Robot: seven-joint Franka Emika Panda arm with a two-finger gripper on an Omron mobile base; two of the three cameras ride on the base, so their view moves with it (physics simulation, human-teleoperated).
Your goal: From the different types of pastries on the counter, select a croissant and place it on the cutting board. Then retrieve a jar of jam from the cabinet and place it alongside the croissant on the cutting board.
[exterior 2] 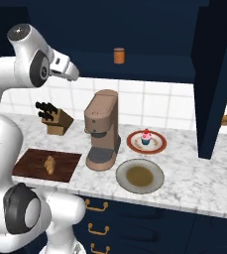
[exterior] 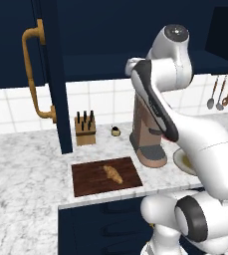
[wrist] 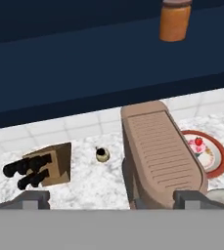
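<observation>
croissant (exterior: 112,174) on cutting board (exterior: 88,184) (jar of jam (exterior 2: 119,55) shelved); gripper (wrist: 111,199) open.

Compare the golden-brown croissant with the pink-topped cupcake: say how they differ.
The golden-brown croissant is long and plain brown; the pink-topped cupcake is squat, with a blue case. The croissant lies flat on the dark wooden cutting board; the cupcake stands upright on a round red-rimmed plate. Both are small pastries on the marbled counter.
</observation>
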